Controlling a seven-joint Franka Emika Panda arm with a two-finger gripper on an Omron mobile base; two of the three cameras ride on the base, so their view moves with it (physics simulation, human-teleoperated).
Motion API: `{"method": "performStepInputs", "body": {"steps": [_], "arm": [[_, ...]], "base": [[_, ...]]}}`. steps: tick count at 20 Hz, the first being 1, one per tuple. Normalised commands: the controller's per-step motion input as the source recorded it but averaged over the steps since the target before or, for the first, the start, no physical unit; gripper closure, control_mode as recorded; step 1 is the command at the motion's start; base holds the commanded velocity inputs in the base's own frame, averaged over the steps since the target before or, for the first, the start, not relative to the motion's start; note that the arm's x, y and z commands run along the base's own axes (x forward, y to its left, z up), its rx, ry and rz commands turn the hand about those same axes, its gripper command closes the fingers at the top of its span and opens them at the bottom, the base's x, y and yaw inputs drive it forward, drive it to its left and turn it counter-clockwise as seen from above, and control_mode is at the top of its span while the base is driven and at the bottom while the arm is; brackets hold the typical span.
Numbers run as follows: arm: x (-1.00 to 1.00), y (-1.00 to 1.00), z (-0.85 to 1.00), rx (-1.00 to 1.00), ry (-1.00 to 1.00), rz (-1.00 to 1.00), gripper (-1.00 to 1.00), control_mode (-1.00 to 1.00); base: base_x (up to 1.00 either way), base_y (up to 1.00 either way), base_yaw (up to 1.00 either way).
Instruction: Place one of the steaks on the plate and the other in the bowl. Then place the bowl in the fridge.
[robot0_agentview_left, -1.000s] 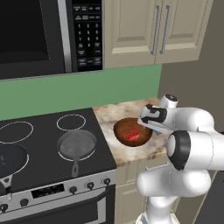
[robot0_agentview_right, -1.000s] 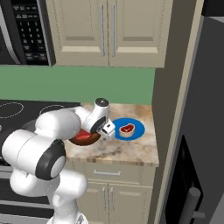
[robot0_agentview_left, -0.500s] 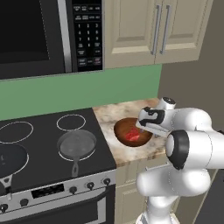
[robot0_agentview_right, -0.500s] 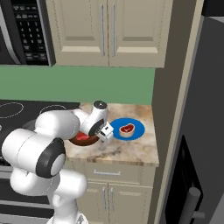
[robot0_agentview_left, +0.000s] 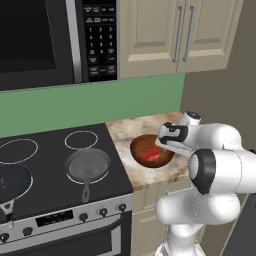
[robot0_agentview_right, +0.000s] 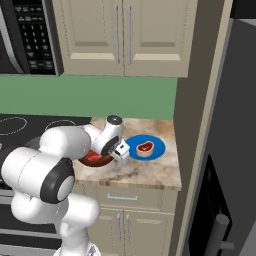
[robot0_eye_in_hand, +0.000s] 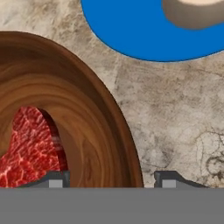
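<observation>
Stage 2 of 3: fat-rimmed steak (robot0_agentview_right: 145, 147) on plate (robot0_agentview_right: 157, 151), red steak (robot0_eye_in_hand: 26, 151) in bowl (robot0_eye_in_hand: 94, 127), whose rim the part-open gripper (robot0_eye_in_hand: 111, 181) straddles; fridge (robot0_agentview_right: 220, 150) placement remains.

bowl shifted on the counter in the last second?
No. In the left base view the bowl sits at the same spot beside the stove edge, red steak inside.

On the marbled worktop (robot0_agentview_right: 150, 167) the blue plate (robot0_agentview_right: 156, 150) carries the steak with the pale fat rim (robot0_agentview_right: 145, 147). Just left of it, the white arm's end effector (robot0_agentview_right: 118, 152) sits low over the brown bowl (robot0_agentview_right: 95, 160), largely hiding it. The grey fridge (robot0_agentview_right: 220, 150) stands to the right.
</observation>
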Motion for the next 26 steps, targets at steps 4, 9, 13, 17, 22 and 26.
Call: {"method": "performStepInputs", "body": {"steps": [4,9,13,17,22,26], "arm": [[0.00,0.00,0.00,0.00,0.00,0.00,1.00,-1.00],[0.00,0.18,0.00,0.00,0.00,-0.01,1.00,-1.00],[-0.08,0.34,0.06,0.06,0.00,-0.23,1.00,-1.00],[-0.25,0.21,0.48,0.06,0.01,-0.32,1.00,-1.00],[-0.41,-0.03,0.89,0.07,0.11,-0.24,1.00,-1.00],[-0.75,-0.13,0.66,0.11,0.14,-0.18,1.00,-1.00]], "base": [[0.00,0.00,0.00],[0.00,0.00,0.00],[0.00,0.00,0.00],[0.00,0.00,0.00],[0.00,0.00,0.00],[0.00,0.00,0.00]]}}
